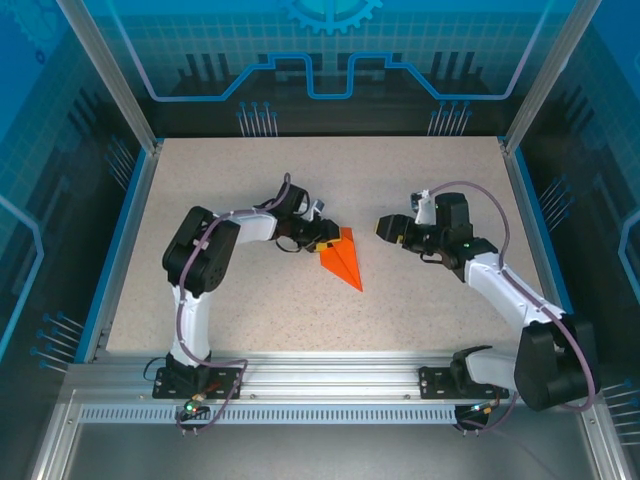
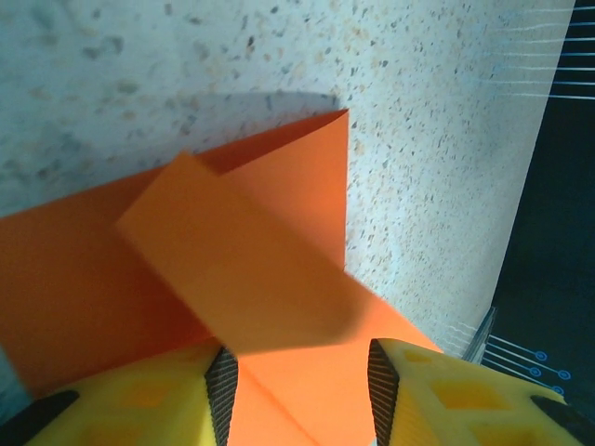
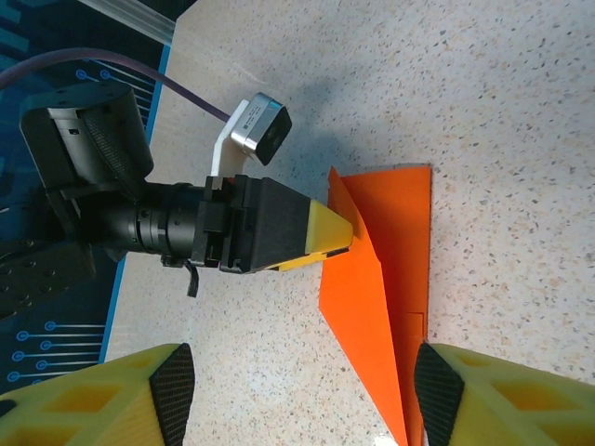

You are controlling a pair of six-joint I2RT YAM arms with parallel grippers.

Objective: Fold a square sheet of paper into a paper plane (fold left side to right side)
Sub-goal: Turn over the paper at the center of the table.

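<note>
- The orange paper (image 1: 341, 259) lies near the middle of the speckled desk (image 1: 250, 310) in the top view. It is folded into a narrow pointed shape with its sharp tip aimed toward the lower right of the frame.
- The left pincer (image 1: 328, 240) sits at the paper's upper left edge and touches it there.
- In the left wrist view, its yellow fingers (image 2: 158, 400) with black pads stand partway spread at the bottom of the frame. The orange paper (image 2: 74, 288) runs across the gap between them.
- I cannot tell whether the tips press on the sheet or merely straddle it.
- In that view a folded flap (image 2: 242, 269) slants from upper left to lower right above the flat layer. Its lower end blurs just above the gap, and bare desk (image 2: 446, 139) shows at the upper right.
- The right pincer (image 1: 382, 228) is to the right of the paper in the top view, near it but apart.
- In the right wrist view, the right pincer (image 3: 302, 386) is spread wide at the bottom edge and grips nothing.
- In the right wrist view the paper (image 3: 358, 307) tapers downward, and its point ends just beside the right-hand finger.
- The left pincer (image 3: 339, 237) comes in from the left, its yellow tip meeting the paper's upper left edge.
- A small silver-and-black camera box (image 3: 260, 128) sits on a white bracket above that arm.
</note>
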